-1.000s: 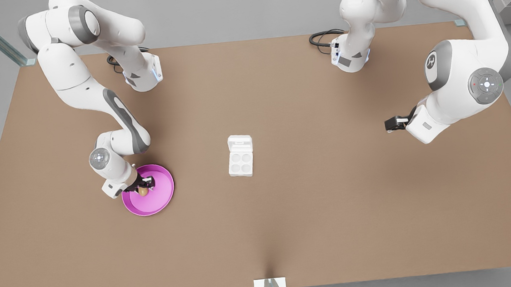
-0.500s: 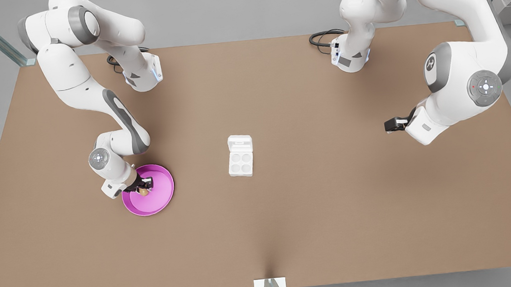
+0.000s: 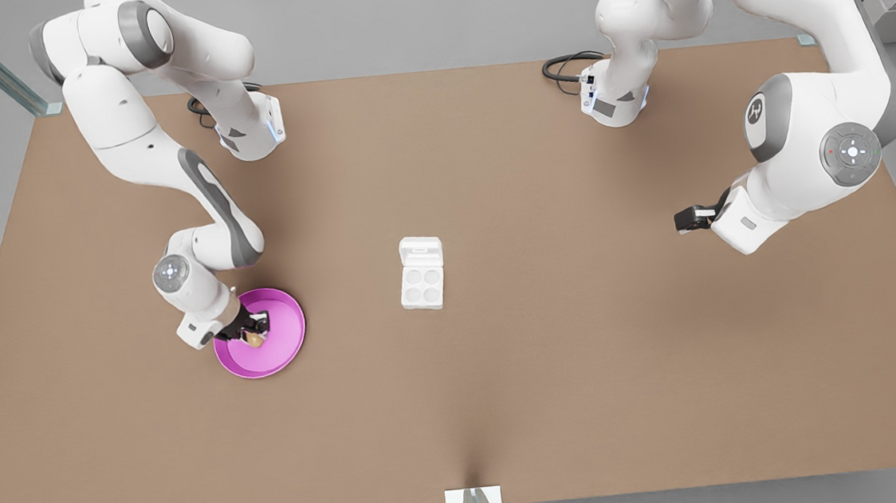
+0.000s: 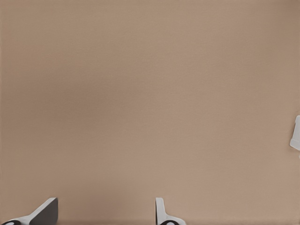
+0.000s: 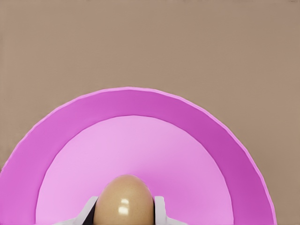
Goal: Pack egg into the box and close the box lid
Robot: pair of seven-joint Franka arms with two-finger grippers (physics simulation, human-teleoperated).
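Bench [image 4: 150,93]: I'm looking down on bare brown surface.
Left claw [image 4: 105,213]: I'm seeing its two fingertips [image 4: 44,212] spread apart, gripping nothing.
Box [image 4: 296,133]: white sliver showing at the frame edge.

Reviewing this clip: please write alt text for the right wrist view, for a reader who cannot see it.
A tan egg sits between the right gripper's two white fingers, which flank it on either side over the pale centre of a round pink plate. The plate's darker rim arcs around it, with the bare brown table beyond.
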